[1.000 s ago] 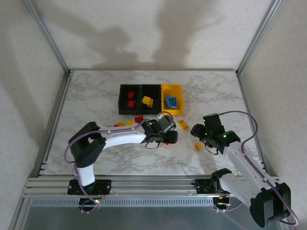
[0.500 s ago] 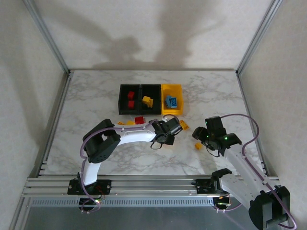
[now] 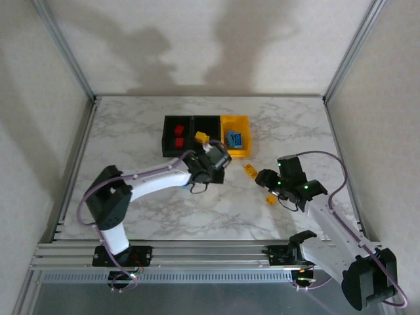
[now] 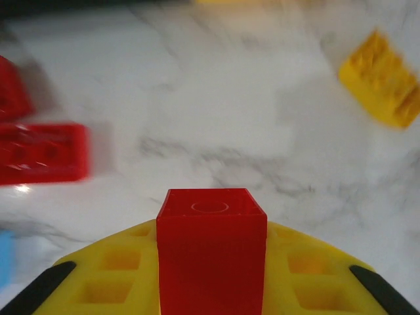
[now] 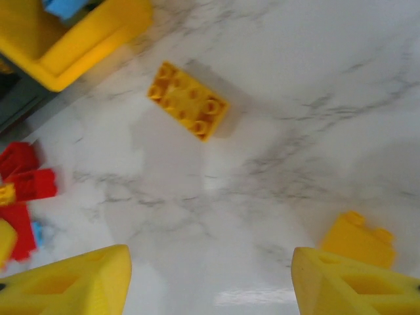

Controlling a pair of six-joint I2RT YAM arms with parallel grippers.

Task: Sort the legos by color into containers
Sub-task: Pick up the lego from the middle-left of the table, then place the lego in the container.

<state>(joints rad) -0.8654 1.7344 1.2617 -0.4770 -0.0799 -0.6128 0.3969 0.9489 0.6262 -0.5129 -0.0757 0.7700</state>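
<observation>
Legos [image 3: 250, 170] in red, yellow and blue, some put away, some loose on the marble table [image 3: 131, 131], and one in the grip right now: red brick [image 4: 211, 249], clamped square between the yellow fingers [image 4: 111, 275] of the left gripper [image 3: 216, 156], one round stud on its top face. Shut on it, snug both sides. Seen from above, just in front of the middle of the row of bins. Around the held brick, blurred on the left wrist view: flat red piece [image 4: 42, 152] off to the left on the table, another scrap of red above it at the edge, a sliver of blue low left, a yellow block [image 4: 380, 79] up at the right.

Over to the row at the back: left black bin [image 3: 167, 147] with red pieces [image 3: 178, 138] inside, middle black bin [image 3: 211, 128] with two yellow pieces [image 3: 201, 137], yellow bin [image 3: 246, 128] with blue pieces [image 3: 235, 139].

Right gripper [image 3: 262, 178] low over the table, well apart from the left one, fingers [image 5: 72, 279] spread wide, nothing between them. Ahead of it, a long yellow brick [image 5: 188, 100] lying flat near the yellow bin's corner, not touching. Smaller yellow piece [image 5: 357, 239] just beside one fingertip. Loose red ones [image 5: 23, 180] far left in that view
</observation>
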